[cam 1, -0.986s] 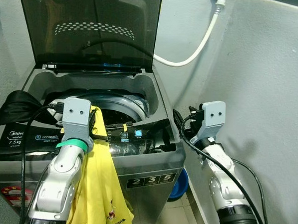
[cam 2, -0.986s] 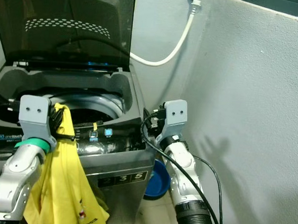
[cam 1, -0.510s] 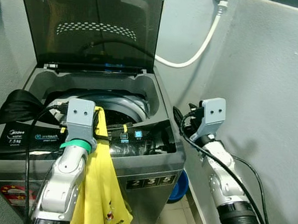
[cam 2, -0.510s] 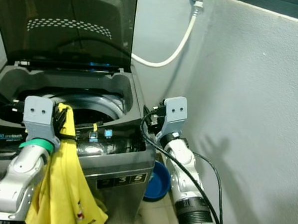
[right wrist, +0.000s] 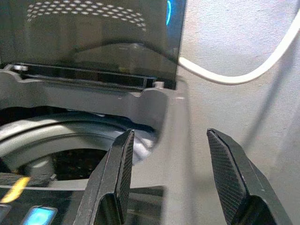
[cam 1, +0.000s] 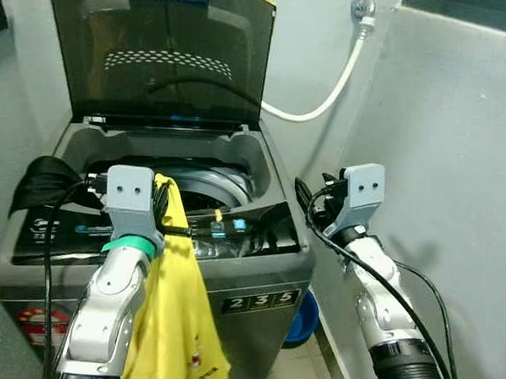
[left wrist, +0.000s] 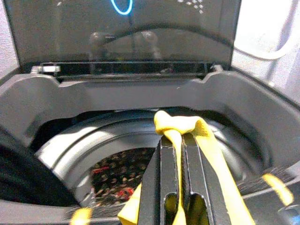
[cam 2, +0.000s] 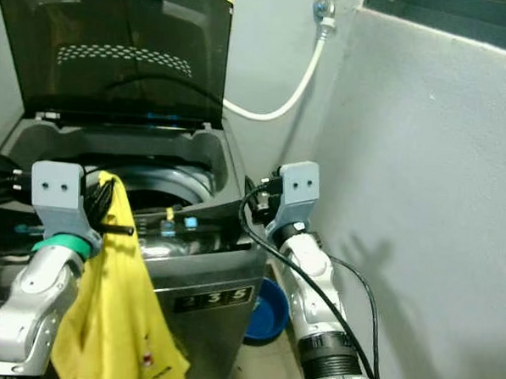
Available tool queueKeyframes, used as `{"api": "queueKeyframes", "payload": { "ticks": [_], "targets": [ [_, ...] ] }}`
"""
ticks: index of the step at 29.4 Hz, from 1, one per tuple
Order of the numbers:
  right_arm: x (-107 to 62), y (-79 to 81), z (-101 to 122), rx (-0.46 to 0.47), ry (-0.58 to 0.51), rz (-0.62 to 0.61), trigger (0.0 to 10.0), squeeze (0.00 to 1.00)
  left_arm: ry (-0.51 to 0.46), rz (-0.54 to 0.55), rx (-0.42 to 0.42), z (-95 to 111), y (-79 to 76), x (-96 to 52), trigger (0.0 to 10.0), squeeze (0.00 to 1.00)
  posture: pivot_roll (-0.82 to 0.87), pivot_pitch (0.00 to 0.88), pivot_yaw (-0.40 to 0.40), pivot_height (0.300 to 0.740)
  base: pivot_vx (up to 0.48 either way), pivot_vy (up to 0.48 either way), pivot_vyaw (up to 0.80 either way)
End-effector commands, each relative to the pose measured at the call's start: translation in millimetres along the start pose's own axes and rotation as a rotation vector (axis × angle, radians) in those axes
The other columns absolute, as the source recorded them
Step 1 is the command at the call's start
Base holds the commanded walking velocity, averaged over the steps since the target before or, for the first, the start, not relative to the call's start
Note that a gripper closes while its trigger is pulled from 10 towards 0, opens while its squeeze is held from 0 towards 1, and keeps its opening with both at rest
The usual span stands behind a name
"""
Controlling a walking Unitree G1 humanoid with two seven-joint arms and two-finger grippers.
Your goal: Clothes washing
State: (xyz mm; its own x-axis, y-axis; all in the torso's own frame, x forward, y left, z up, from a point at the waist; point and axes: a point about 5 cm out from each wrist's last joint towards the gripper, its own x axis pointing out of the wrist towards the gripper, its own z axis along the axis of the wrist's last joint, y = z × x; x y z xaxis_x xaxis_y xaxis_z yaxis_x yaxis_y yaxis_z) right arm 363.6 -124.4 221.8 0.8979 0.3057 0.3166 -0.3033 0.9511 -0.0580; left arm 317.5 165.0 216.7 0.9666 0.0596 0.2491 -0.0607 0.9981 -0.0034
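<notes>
Open washer (cam 1: 262, 169), yellow garment (cam 1: 174, 321) (pinched) at rim.

The digits "2 3 5" can be read on the front panel of the washing machine (cam 1: 264, 304); other labels appear too blurred.

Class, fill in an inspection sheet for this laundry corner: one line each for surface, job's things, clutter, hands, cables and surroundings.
Surface: grey top-loading washing machine, its dark tinted lid raised upright, drum open.
Job's things: yellow fabric garment hanging down the machine's front; dark patterned laundry already in the drum.
Clutter: black cloth bundle on the machine's left top edge; blue plastic basin on the floor beside it.
Hands: left hand shut on the yellow garment over the drum's front rim; right hand open, empty, near the machine's right front corner.
Cables: black cables along both arms; white water hose from a wall tap.
Surroundings: grey plastered walls.
</notes>
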Motion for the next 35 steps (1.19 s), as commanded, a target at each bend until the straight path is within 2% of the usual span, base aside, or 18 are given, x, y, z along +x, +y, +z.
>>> {"api": "queueKeyframes", "payload": {
  "ticks": [1, 27, 35],
  "targets": [
    [-1.1, -2.9, -1.0, -0.01, 0.007, -0.004, 10.0, 0.0, 0.002, 0.004, 0.005, -1.1, 0.2, -1.4, 10.0, 0.0, 0.0, 0.014, -0.023, 0.74, 0.0, 0.0, 0.0],
    [-2.6, -2.1, -2.6, -0.008, 0.011, -0.002, 10.0, 0.0, 0.004, 0.011, 0.049, -6.6, 4.0, -2.7, 10.0, 0.0, 0.0, 0.012, -0.02, 0.74, 0.0, 0.0, 0.0],
    [-2.2, 3.0, -5.8, 0.003, 0.019, 0.0, 10.0, 0.0, 0.024, 0.028, 0.065, -10.8, 6.1, -3.7, 10.0, 0.0, 0.0, 0.02, -0.023, 0.74, 0.0, 0.0, 0.0]
  ]
}}
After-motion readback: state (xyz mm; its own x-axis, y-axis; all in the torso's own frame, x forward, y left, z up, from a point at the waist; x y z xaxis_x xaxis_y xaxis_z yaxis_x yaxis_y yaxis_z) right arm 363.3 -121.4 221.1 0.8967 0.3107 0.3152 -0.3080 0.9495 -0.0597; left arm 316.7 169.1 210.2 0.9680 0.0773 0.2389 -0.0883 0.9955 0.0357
